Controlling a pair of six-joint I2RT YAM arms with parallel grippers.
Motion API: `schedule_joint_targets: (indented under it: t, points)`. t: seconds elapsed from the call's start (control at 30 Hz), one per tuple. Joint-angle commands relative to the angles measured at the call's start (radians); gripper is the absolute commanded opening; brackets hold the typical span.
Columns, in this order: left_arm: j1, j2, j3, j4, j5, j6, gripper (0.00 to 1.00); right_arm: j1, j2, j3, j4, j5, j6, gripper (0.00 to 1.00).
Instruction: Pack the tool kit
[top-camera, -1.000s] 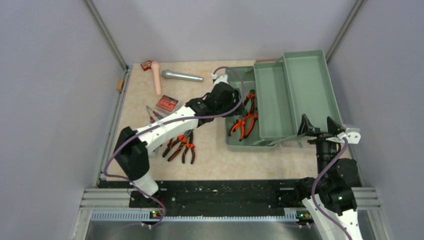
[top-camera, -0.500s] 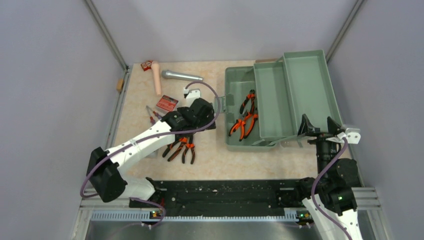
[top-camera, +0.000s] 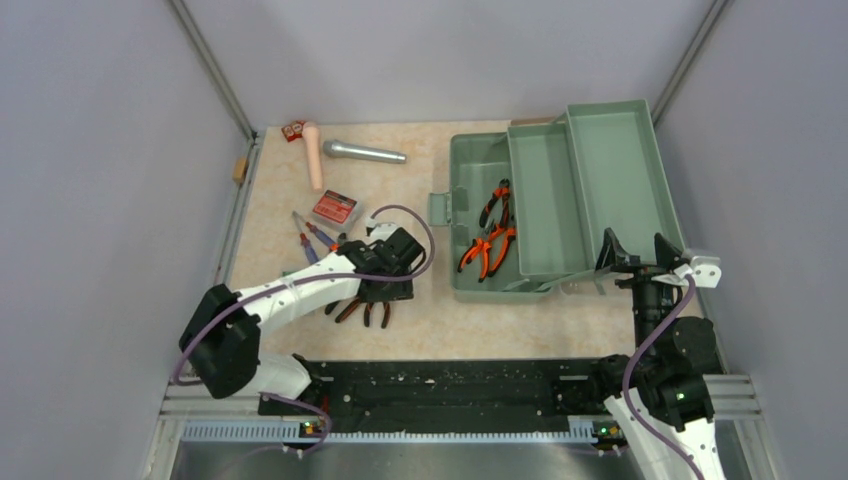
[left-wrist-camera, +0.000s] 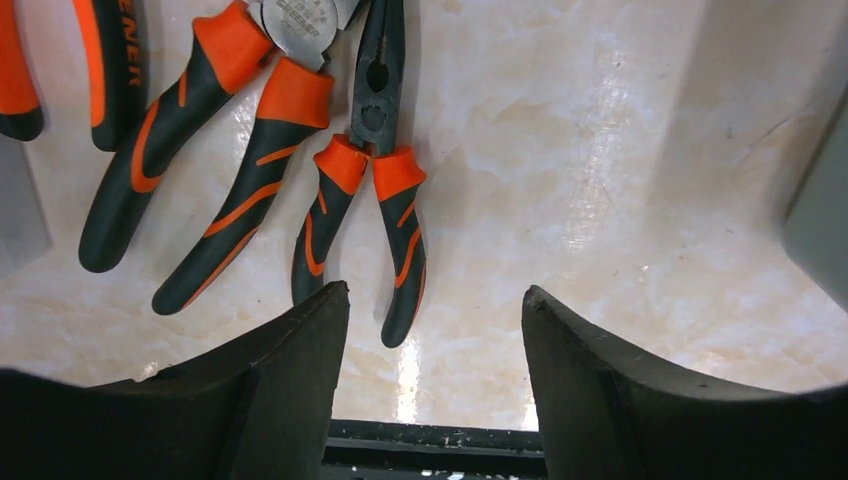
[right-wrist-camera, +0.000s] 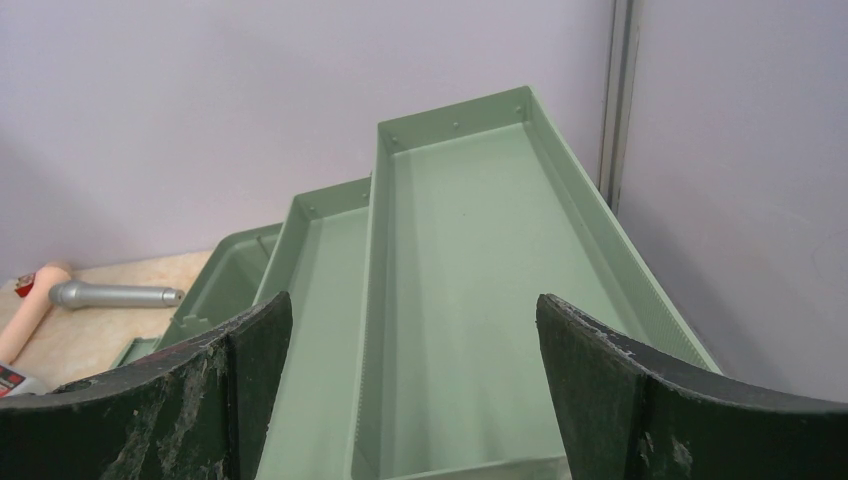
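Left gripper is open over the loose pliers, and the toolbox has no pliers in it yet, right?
No: the top external view shows orange-handled pliers already lying in the toolbox, in its lower compartment. The left gripper is open over the loose pliers, as you said.

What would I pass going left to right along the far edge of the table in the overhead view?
small red item → pale cylinder → silver microphone → green toolbox
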Motion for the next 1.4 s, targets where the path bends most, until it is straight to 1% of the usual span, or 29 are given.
schedule_joint_targets:
  t: [0.0, 0.2, 0.47, 0.57, 0.6, 0.63, 0.67, 0.73, 0.77, 0.9, 1.13, 1.23, 1.37]
  points:
    - [0.004, 0.067, 0.011, 0.013, 0.023, -0.008, 0.68, 0.016, -0.009, -0.006, 0.035, 0.011, -0.01, 0.9]
    - [0.085, 0.123, -0.072, 0.091, 0.136, -0.016, 0.63, 0.015, -0.009, -0.006, 0.033, 0.012, -0.012, 0.91]
    - [0.106, 0.192, -0.068, 0.131, 0.198, 0.008, 0.52, 0.016, -0.006, -0.006, 0.036, 0.014, -0.013, 0.9]
    - [0.106, 0.202, -0.054, 0.132, 0.213, 0.021, 0.4, 0.015, -0.006, -0.007, 0.036, 0.015, -0.013, 0.9]
    - [0.106, 0.199, -0.053, 0.136, 0.217, 0.024, 0.33, 0.014, -0.005, -0.007, 0.035, 0.016, -0.013, 0.9]
    - [0.105, 0.192, -0.051, 0.137, 0.222, 0.026, 0.22, 0.016, -0.005, -0.007, 0.035, 0.015, -0.014, 0.91]
    - [0.104, 0.181, -0.047, 0.139, 0.225, 0.029, 0.15, 0.015, -0.005, -0.008, 0.036, 0.016, -0.015, 0.91]
    - [0.1, 0.147, -0.037, 0.139, 0.225, 0.039, 0.03, 0.014, -0.003, -0.007, 0.034, 0.015, -0.015, 0.9]
    - [0.098, 0.128, -0.028, 0.137, 0.225, 0.045, 0.0, 0.015, -0.004, -0.008, 0.035, 0.015, -0.014, 0.91]
    - [0.097, 0.056, 0.051, 0.114, 0.231, 0.076, 0.0, 0.015, -0.001, -0.006, 0.037, 0.014, -0.014, 0.91]
    - [0.096, 0.002, 0.278, 0.077, 0.224, 0.172, 0.0, 0.016, -0.002, -0.007, 0.038, 0.015, -0.013, 0.9]
    - [0.097, 0.009, 0.358, 0.132, 0.253, 0.203, 0.0, 0.015, -0.003, -0.007, 0.038, 0.015, -0.013, 0.91]
    - [0.101, 0.054, 0.437, 0.266, 0.302, 0.225, 0.0, 0.015, -0.004, -0.008, 0.038, 0.012, -0.013, 0.91]
